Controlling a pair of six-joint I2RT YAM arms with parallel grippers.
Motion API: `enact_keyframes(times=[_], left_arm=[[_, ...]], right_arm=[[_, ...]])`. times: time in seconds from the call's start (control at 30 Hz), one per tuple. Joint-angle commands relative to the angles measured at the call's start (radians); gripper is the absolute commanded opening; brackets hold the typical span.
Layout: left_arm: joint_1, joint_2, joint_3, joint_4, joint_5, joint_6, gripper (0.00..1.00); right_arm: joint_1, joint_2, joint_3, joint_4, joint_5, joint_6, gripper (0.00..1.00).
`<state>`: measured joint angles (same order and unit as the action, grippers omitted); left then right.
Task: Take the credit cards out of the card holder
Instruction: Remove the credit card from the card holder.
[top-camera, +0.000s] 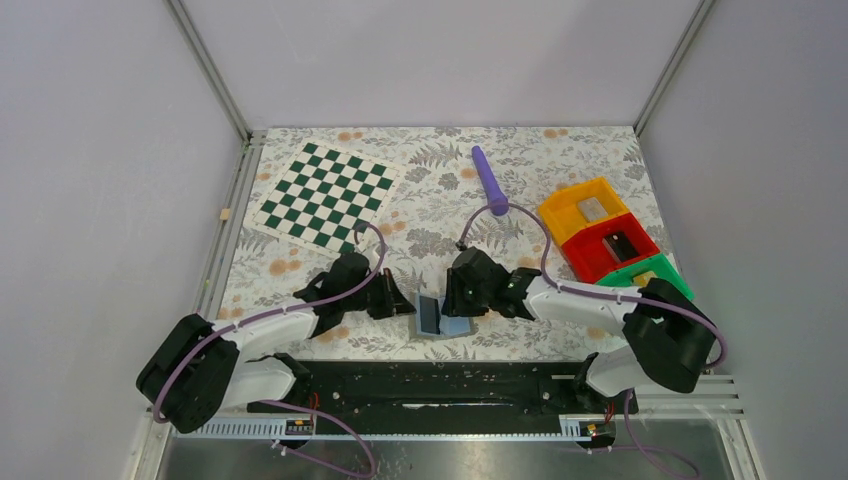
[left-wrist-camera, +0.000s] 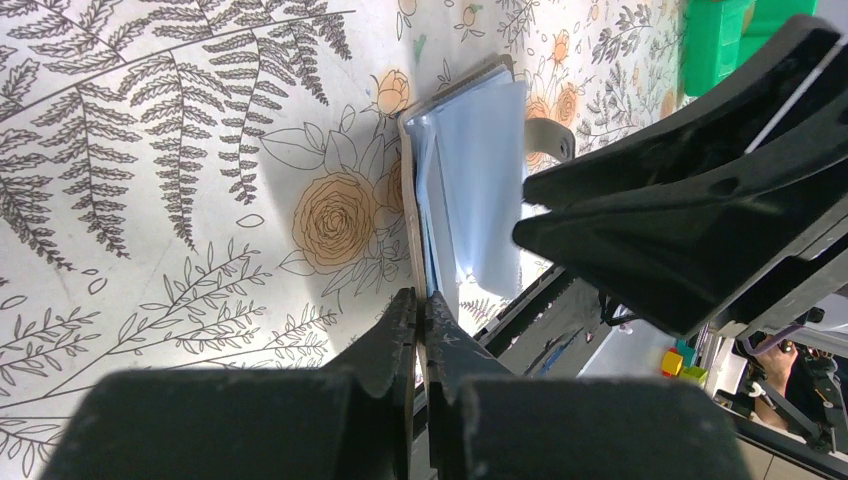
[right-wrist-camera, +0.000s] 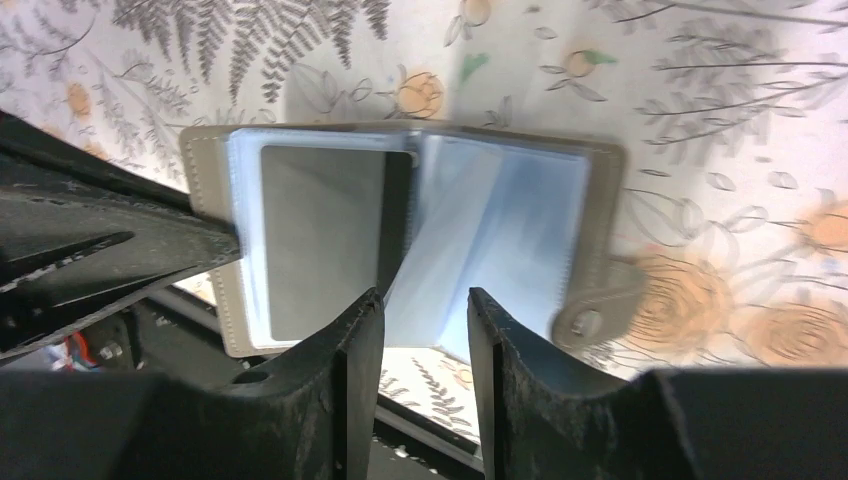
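The card holder (top-camera: 440, 318) is held open on the tabletop (top-camera: 440, 200), one leaf pinched by the left gripper (left-wrist-camera: 420, 320); the right gripper (right-wrist-camera: 425, 320) is spread. The sleeved credit card (right-wrist-camera: 320, 235), likely thin, stiff and slick, is best taken edgewise.

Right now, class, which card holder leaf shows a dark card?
The card holder leaf pinched by the left gripper holds the dark card; the other leaf, with the snap tab, shows only pale blue.
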<state>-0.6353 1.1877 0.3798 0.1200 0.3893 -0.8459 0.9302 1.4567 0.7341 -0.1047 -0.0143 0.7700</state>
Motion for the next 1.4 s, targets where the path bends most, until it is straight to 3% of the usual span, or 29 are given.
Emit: enact_keyframes(times=[0.0,0.17,0.3,0.47,0.67,0.83,1.13,1.27,1.37], left_arm=[[-0.004,-0.033,0.013,-0.010,-0.001,0.022,0.00],[-0.004,-0.052,0.010,-0.047,-0.015,0.027,0.00],[-0.004,-0.069,-0.007,-0.047,-0.026,0.025,0.00],[-0.003,-0.068,-0.017,-0.045,-0.031,0.028,0.00],[-0.003,-0.064,-0.021,-0.043,-0.035,0.028,0.00],[-0.004,-0.074,-0.020,-0.069,-0.053,0.030,0.01],[-0.003,-0.082,0.007,-0.118,-0.073,0.031,0.19],[-0.004,-0.095,0.019,-0.159,-0.088,0.029,0.33],[-0.004,-0.115,0.036,-0.186,-0.102,0.025,0.37]], right_arm=[[0.009,-0.064,0.039,-0.162,0.181,-0.066,0.43],[0.006,-0.125,0.051,-0.264,0.263,-0.097,0.43],[0.005,-0.225,0.072,-0.265,0.215,-0.106,0.43],[0.006,-0.274,0.067,-0.120,0.026,-0.098,0.44],[0.006,-0.165,0.058,0.063,-0.171,-0.037,0.41],[0.005,-0.110,0.027,0.149,-0.188,-0.018,0.37],[-0.028,-0.043,-0.031,0.216,-0.221,0.009,0.34],[-0.045,-0.030,-0.058,0.246,-0.236,0.018,0.34],[-0.054,-0.013,-0.074,0.273,-0.254,0.026,0.34]])
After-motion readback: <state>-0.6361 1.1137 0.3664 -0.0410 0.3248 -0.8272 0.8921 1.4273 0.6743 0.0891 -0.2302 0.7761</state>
